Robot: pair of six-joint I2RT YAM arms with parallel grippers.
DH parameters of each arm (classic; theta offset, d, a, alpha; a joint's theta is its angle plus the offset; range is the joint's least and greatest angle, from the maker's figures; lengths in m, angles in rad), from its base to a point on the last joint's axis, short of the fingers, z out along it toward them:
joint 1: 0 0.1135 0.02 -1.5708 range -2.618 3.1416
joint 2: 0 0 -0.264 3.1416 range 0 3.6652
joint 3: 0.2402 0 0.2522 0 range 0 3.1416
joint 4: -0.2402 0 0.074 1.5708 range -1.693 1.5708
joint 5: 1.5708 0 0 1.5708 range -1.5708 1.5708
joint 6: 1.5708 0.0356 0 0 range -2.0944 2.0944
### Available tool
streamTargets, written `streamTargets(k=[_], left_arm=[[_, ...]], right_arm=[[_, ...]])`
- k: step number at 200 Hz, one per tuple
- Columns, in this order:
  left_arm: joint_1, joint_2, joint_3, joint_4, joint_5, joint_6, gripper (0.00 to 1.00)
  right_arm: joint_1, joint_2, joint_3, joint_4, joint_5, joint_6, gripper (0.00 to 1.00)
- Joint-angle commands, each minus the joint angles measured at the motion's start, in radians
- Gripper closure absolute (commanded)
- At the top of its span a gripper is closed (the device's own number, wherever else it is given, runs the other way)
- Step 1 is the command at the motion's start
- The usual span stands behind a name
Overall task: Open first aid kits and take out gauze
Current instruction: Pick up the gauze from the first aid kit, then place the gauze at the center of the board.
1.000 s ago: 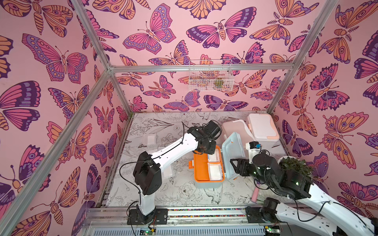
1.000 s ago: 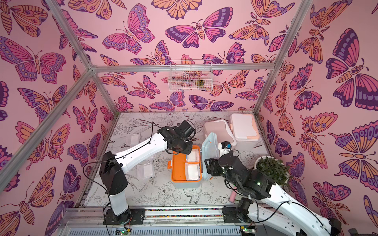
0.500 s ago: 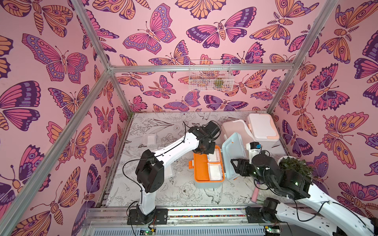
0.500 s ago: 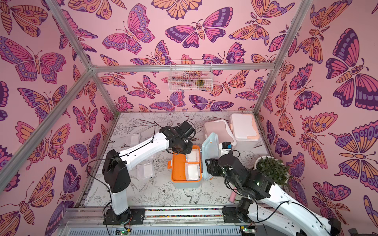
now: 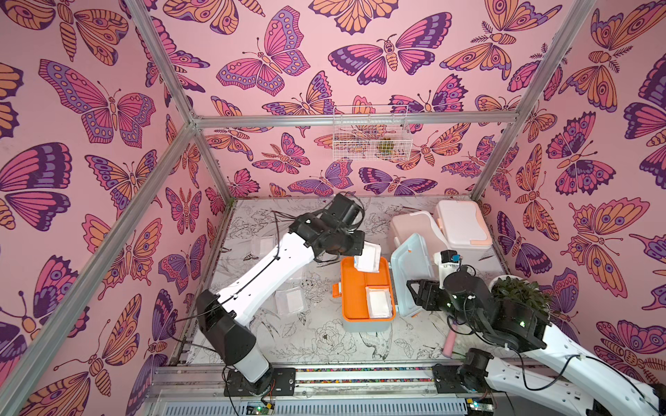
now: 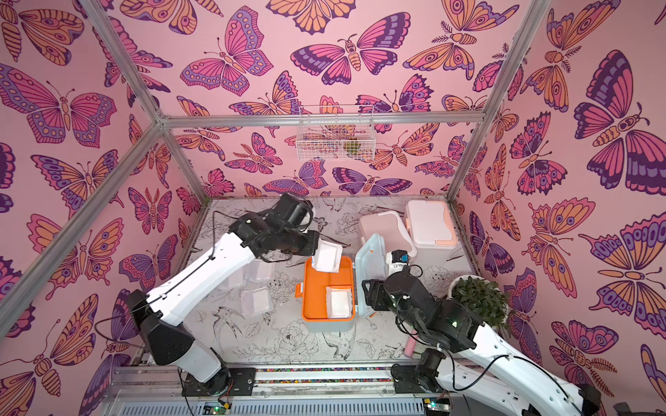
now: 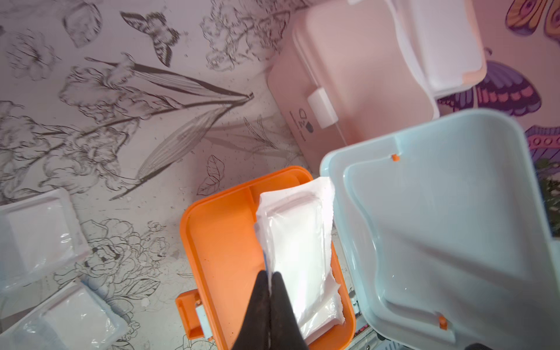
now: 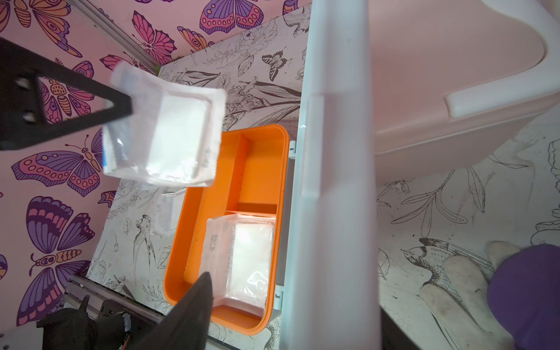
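Nearest, at the raised lid (image 5: 411,259) of the light blue kit (image 5: 365,326): right pincer (image 5: 412,293) against its edge, clamped or merely bracing, cannot tell. Just beyond, flat in the near compartment of the orange tray (image 5: 351,288): one gauze packet (image 5: 379,304), not yet fetched. Farther, pinched by one edge in the tight-shut left pincer (image 7: 269,277): second gauze packet (image 5: 368,257), hanging tilted above the tray's far end, clear of it. Probably next: swing leftward, toward loose packets (image 5: 290,300) on the desk (image 5: 324,345). Farthest: pink kit (image 5: 411,225) and white kit (image 5: 461,223), lids down.
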Motion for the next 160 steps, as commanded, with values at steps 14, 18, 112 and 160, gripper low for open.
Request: streamTargets(k=[14,18,112,160], left_arm=[[0.191,-0.021,-0.079,-0.036,0.025,0.11,1.0],[0.213,-0.019,-0.086,-0.035,0.023,0.121,1.0],[0.621,0.192,-0.14,0.144,0.073,0.246,1.0],[0.687,0.367,-0.046,0.203,0.159,0.304,1.0]], right_arm=[[0.004,0.006,-0.006,-0.016,0.019,0.004,0.33],[0.003,0.006,-0.006,-0.018,0.019,0.004,0.33],[0.003,0.026,-0.008,-0.021,-0.005,0.002,0.33],[0.003,0.04,0.002,-0.036,-0.011,0.003,0.33]])
